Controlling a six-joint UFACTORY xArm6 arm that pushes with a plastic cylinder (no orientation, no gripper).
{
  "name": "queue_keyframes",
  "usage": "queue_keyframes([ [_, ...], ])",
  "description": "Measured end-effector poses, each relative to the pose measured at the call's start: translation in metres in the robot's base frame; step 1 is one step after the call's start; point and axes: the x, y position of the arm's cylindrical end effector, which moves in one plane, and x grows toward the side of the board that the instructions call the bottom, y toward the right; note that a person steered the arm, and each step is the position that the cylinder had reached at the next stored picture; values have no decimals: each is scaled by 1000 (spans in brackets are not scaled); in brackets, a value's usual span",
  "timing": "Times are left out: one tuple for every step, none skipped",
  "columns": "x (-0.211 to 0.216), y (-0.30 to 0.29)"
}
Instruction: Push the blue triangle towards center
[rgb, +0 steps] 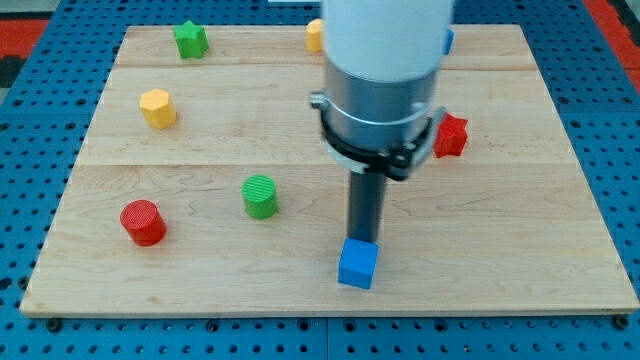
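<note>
A sliver of a blue block (449, 42) shows at the view's top, right of the arm's body, which hides most of it; I cannot make out its shape. My tip (362, 241) is at the view's lower middle, right at the upper side of a blue cube (357, 265), seemingly touching it. The tip is far below the blue sliver. The wooden board (520, 260) carries all the blocks.
A green star (190, 40) is at the top left, and a yellow hexagon (158, 108) is below it. A green cylinder (260, 196) and a red cylinder (143, 222) are at the lower left. A red star (451, 135) is right of the arm. A partly hidden orange block (314, 35) is at the top.
</note>
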Motion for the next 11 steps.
queue_keyframes([
  [-48, 38],
  [-63, 178],
  [-163, 262],
  [-281, 268],
  [-328, 202],
  [-336, 113],
  [-330, 68],
  [-254, -5],
  [-202, -33],
  [-250, -32],
  [-272, 16],
])
